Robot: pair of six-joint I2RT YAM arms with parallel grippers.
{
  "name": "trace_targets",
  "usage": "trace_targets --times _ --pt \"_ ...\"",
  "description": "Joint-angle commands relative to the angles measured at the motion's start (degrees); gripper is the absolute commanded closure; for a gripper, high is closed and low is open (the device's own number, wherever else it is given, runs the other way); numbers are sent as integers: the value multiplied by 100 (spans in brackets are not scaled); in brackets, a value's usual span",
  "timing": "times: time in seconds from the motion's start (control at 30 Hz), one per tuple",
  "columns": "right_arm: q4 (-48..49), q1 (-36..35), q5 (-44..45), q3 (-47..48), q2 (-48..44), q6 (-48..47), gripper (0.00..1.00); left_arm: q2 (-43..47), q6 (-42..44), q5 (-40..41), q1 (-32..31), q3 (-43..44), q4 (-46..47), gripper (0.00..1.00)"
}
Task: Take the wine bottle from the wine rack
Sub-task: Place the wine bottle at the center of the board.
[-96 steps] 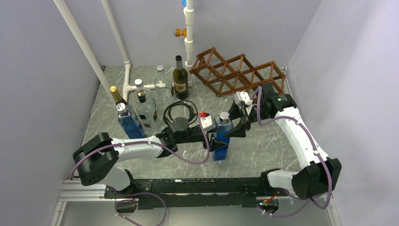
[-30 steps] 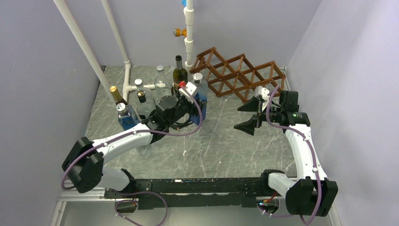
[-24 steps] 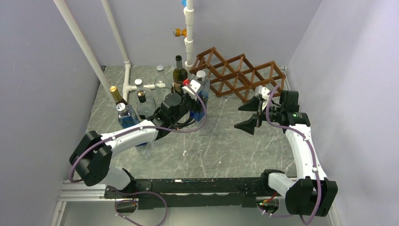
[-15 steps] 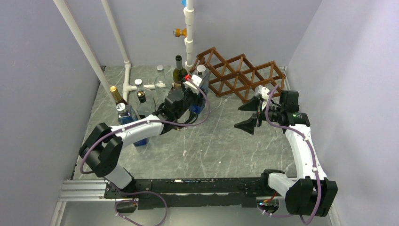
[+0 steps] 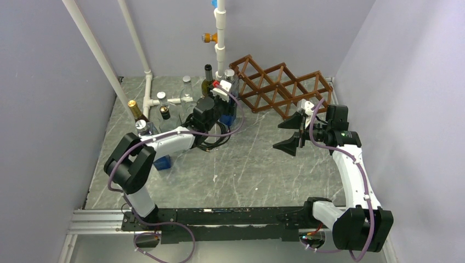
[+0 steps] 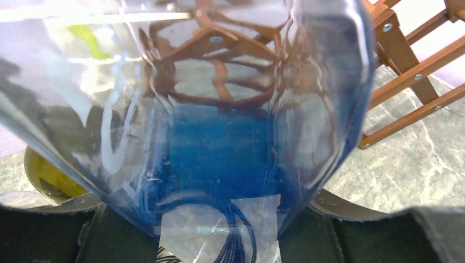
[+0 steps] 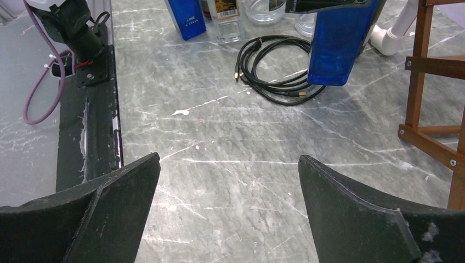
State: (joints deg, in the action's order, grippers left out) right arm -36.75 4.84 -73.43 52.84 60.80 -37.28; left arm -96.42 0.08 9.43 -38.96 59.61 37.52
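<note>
Wine bottle, the square blue one with a silver cap, stands upright in your left gripper, whose jaws are clamped on its body. It is off the wine rack, just beside the rack's 9 o'clock end, near 12 o'clock on the table. You can't tell whether its base touches the surface. A coiled black cable lies at its foot. Your right gripper hangs spread wide and empty at the rack's 6 o'clock.
</note>
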Motion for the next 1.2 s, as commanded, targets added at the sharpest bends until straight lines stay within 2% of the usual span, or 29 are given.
trace_targets --times 0.0,0.33,0.57,1.17 --pt "194 33 -23 -28 -57 1 0 20 -248 -8 117 630 1500 100" --pt "204 34 -16 -37 -57 -7 0 -473 -415 -83 379 943 1816 100" --pt "173 34 4 -32 -59 -38 0 -819 -425 -147 389 1292 1686 100" --pt "144 33 22 -28 -48 -79 0 -1467 -582 473 389 1527 1997 100"
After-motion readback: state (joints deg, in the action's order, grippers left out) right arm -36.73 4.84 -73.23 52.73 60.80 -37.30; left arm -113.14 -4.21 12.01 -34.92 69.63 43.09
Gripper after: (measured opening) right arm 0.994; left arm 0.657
